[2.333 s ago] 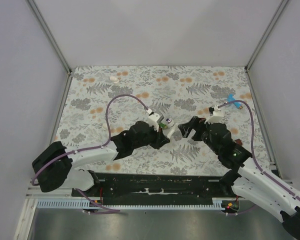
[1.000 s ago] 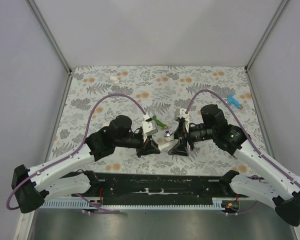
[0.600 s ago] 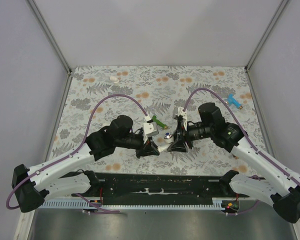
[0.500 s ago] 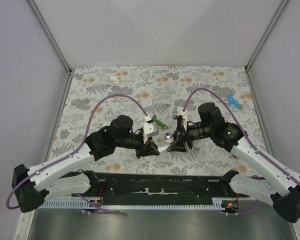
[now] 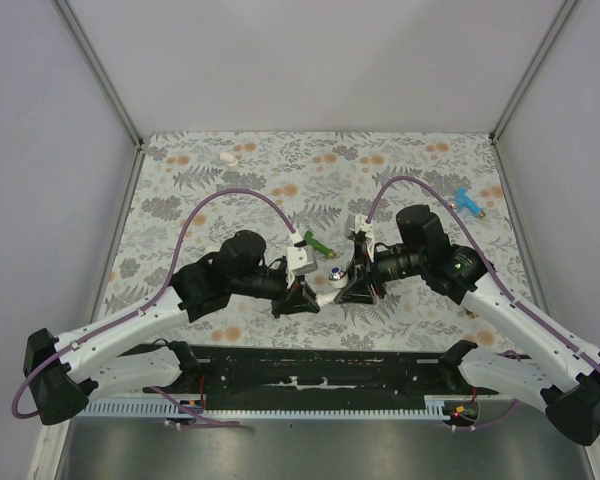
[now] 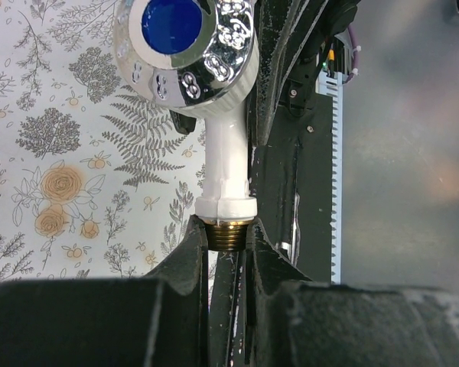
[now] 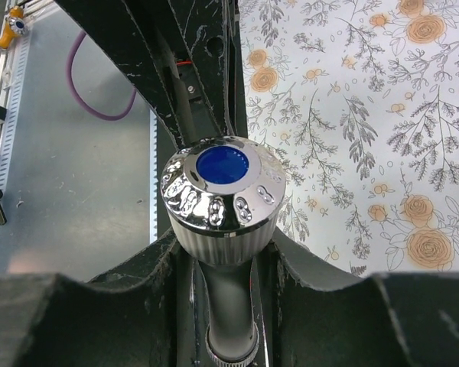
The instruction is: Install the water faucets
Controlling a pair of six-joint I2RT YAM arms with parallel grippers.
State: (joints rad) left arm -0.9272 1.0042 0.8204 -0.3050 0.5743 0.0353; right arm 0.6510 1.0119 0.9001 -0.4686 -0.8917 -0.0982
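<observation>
Left wrist view: left hand (image 6: pixel 227 233) grips the white faucet and right hand (image 7: pixel 223 246) is closing on it.

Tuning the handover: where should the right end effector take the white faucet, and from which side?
Likely the ribbed collar under the chrome cap of the white faucet, coming from the cap end, opposite the left end effector pinching the brass thread. Ribs give purchase; the domed cap looks slick. The right end effector sits astride that collar.

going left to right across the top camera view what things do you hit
small white fitting → white faucet → blue faucet; the green faucet overlaps the white one, so it is left out
</observation>
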